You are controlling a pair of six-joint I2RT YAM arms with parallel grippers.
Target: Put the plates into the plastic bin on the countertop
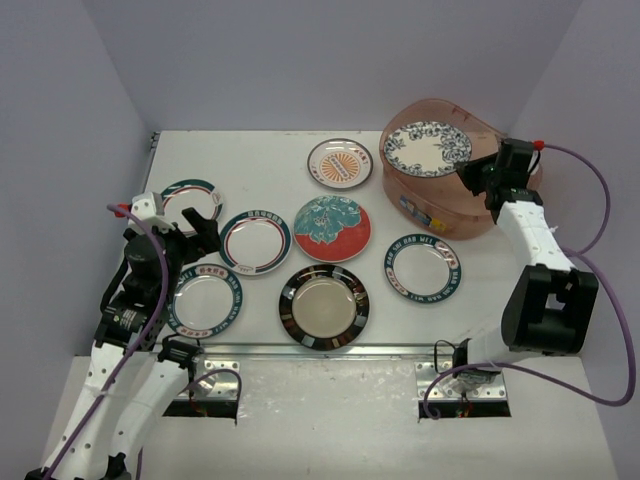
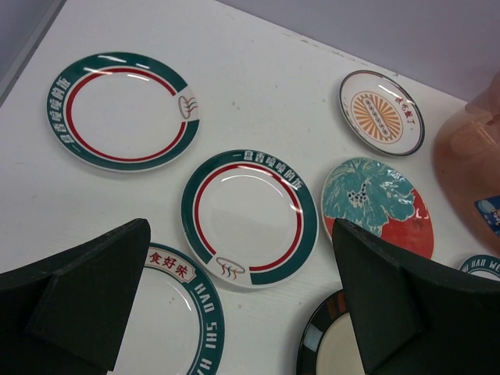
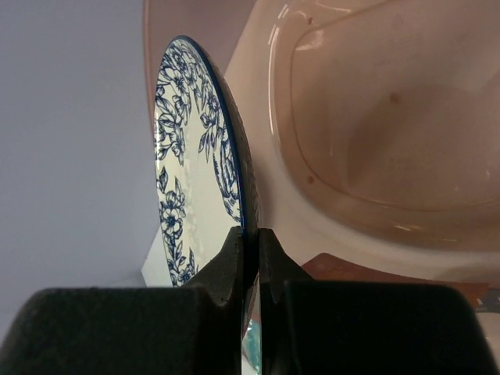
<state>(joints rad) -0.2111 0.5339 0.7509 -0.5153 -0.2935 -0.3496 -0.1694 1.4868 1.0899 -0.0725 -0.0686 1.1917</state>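
My right gripper [image 1: 472,179] is shut on the edge of the blue-patterned plate [image 1: 427,148] and holds it over the open pinkish plastic bin [image 1: 440,216]. In the right wrist view the fingertips [image 3: 234,248] pinch the plate's rim [image 3: 195,156], with the bin's inside [image 3: 383,117] beside it. Several plates lie on the white countertop [image 1: 250,160]: orange-centred [image 1: 339,163], teal-and-red floral [image 1: 332,228], black-rimmed [image 1: 324,306], and teal-rimmed white ones [image 1: 421,267] [image 1: 255,241]. My left gripper [image 1: 196,240] is open and empty above the left plates [image 2: 250,215].
Two more teal-rimmed plates lie at the left [image 1: 191,200] [image 1: 204,299]. A metal rail [image 1: 330,349] runs along the countertop's front edge. Grey walls close in the back and both sides. The right arm's purple cable [image 1: 600,200] loops out to the right.
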